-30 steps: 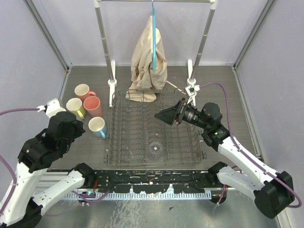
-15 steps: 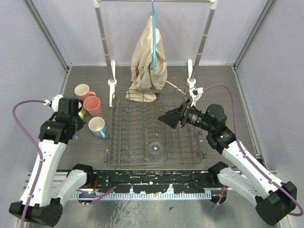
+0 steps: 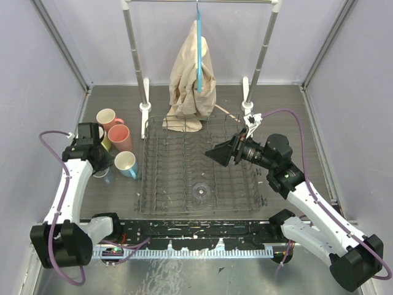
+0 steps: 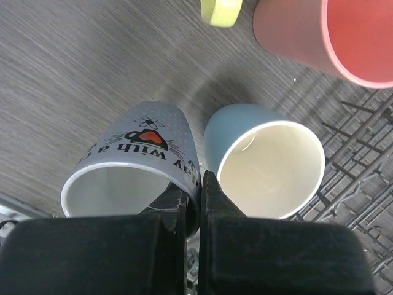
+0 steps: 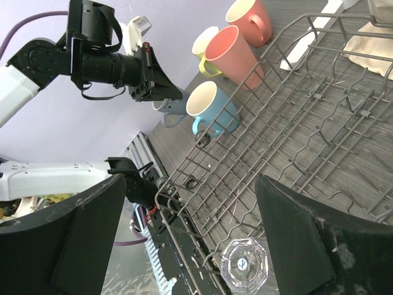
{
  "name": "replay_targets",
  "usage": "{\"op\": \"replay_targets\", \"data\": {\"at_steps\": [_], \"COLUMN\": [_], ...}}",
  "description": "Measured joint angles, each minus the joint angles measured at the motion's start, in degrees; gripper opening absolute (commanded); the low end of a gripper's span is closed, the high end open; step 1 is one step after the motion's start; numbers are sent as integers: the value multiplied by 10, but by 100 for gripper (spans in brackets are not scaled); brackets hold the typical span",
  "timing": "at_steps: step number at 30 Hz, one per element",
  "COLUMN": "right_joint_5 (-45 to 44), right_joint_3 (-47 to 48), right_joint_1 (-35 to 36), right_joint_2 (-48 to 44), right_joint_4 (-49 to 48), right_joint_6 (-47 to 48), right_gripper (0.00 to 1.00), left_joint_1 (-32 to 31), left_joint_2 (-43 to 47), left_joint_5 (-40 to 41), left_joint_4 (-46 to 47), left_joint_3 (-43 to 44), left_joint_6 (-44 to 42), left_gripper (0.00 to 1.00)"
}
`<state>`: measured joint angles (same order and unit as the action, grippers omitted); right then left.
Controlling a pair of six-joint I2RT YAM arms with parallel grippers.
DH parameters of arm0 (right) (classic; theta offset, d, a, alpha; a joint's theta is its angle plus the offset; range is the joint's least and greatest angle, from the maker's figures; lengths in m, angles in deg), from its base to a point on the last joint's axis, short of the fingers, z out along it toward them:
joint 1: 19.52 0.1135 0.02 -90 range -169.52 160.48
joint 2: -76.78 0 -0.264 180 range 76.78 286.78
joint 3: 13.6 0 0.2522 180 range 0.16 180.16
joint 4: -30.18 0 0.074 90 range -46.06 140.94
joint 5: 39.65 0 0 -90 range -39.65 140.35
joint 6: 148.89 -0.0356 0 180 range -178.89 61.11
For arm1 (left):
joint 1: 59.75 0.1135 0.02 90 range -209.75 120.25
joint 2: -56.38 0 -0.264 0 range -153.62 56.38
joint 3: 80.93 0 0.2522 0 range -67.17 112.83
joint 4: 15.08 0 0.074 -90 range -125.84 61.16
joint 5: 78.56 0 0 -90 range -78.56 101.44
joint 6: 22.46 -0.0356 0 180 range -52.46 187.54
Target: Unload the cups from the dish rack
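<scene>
My left gripper (image 3: 102, 166) is shut on the rim of the grey-blue mug (image 4: 132, 163), one finger inside and one outside; the mug hangs low over the table, just left of the light blue mug (image 3: 126, 164). In the left wrist view my left gripper (image 4: 199, 184) pinches the mug wall beside the light blue mug (image 4: 264, 160). Two salmon-pink mugs (image 3: 107, 117) (image 3: 120, 137) and the pale yellow mug (image 3: 97, 139) stand behind. The clear glass (image 3: 201, 192) sits upside down in the dish rack (image 3: 159, 153). My right gripper (image 3: 210, 152) is open and empty above the rack, and the glass (image 5: 244, 263) lies below my right gripper (image 5: 190, 184).
A silver clothes rail (image 3: 136, 55) with beige cloth (image 3: 193, 80) stands behind the rack. Pale lavender walls close in on the left and right. The arm bases and a black rail (image 3: 196, 230) run along the near edge.
My left arm has swung down and away from the camera, carrying the grey-blue mug to the spot left of the light blue mug. My right gripper has shifted slightly and stays open.
</scene>
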<state>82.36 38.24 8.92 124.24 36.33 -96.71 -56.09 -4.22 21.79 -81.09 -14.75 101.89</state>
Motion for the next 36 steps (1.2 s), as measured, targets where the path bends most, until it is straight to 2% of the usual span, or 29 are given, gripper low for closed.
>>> {"op": "replay_targets", "data": {"at_steps": [11,26,30,32,36], "right_joint_5": [0,0,0,0,0], "right_joint_3": [0,0,0,0,0], "right_joint_1": [-1,-1,-1,-1,-1], "right_joint_2": [19,18,9,5,3], "right_joint_4": [-1,-4,-3,-3,-2], "right_joint_6": [0,0,0,0,0], "right_gripper": [92,92,92,92,92], "left_joint_1": [75,88,90,90,91], "left_joint_2": [-96,-169,-177,-177,-176], "left_joint_5": [-57,-70,-73,-73,-73], "left_joint_4": [61,70,67,65,65], "left_joint_3": [-9,-5,1,1,1], "left_joint_6": [-14,-15,-15,-16,-17], "left_gripper": [0,0,13,15,26]}}
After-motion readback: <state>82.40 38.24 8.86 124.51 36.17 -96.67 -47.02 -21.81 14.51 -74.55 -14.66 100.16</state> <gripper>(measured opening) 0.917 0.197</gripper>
